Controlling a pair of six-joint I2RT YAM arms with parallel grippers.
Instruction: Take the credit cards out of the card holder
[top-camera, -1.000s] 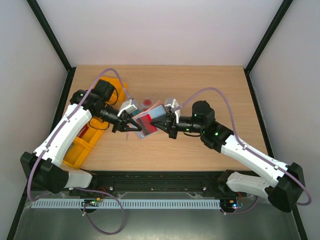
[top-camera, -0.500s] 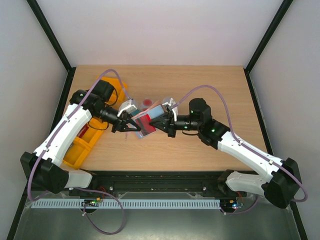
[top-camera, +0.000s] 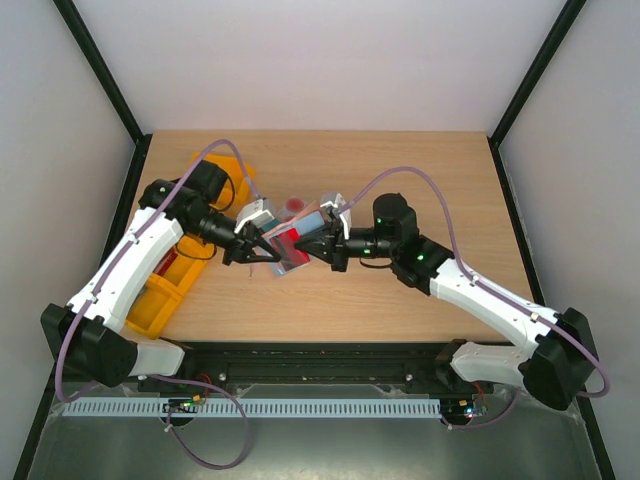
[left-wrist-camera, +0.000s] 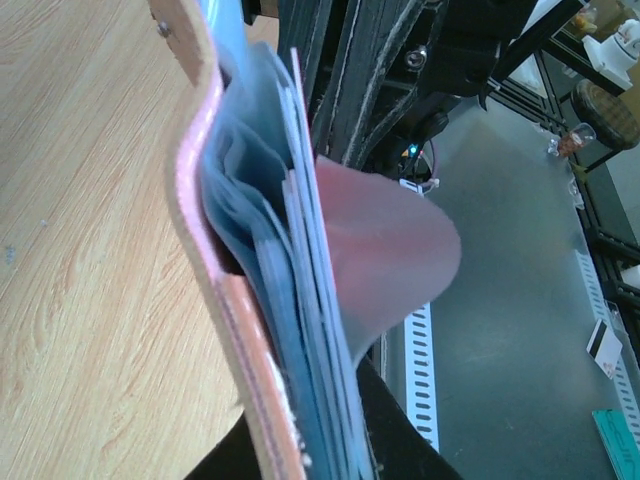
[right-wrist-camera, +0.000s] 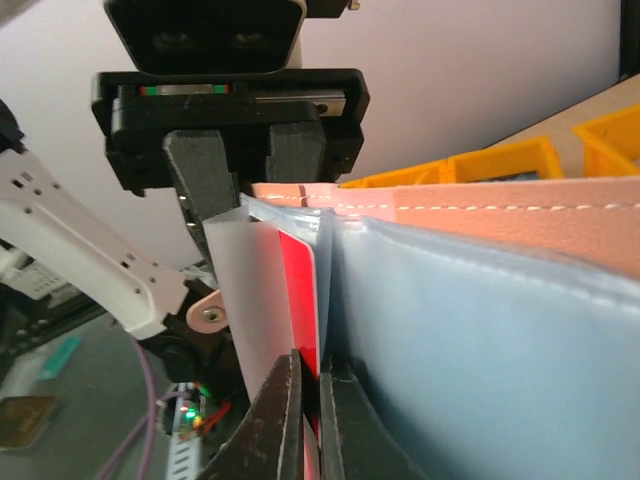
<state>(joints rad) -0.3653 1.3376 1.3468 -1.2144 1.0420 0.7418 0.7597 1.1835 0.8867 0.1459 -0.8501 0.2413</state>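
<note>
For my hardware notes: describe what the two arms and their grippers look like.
The left arm and right arm have white shells between black joints. A lilac cable loops along each. The left gripper and right gripper are black and tapered. Small green lights glow on the right arm.

Here's the light wooden table (top-camera: 400, 170), its grain running left to right. Along its left edge sit the orange bins (top-camera: 150, 300), one behind the other, the nearer one angled toward the near edge. Above mid-table a small pale card (top-camera: 293, 206) holder with a red card is held up between the two grippers, partly hidden.
</note>
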